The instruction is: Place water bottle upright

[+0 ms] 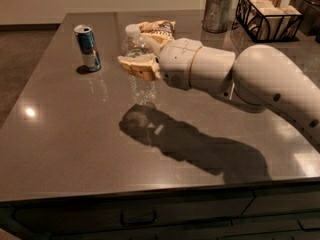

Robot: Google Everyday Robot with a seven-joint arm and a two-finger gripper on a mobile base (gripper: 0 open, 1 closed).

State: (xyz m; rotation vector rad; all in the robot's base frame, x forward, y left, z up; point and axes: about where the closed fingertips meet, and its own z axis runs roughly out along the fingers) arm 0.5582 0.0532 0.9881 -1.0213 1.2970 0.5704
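Observation:
The water bottle (135, 47) is a clear ribbed bottle with a white cap. It stands nearly upright in my gripper (138, 66), left of the table's middle. The tan fingers (131, 63) are shut around its middle. Its lower part (143, 88) shows below the fingers and reaches down close to the tabletop; I cannot tell if the base touches. My white arm reaches in from the right.
A blue-and-silver can (88, 47) stands left of the bottle. A snack bag (159, 30) lies just behind the gripper. A metal cup (218, 13) and a wire basket (267, 15) stand at the back right. The dark glossy table (75, 144) extends toward me.

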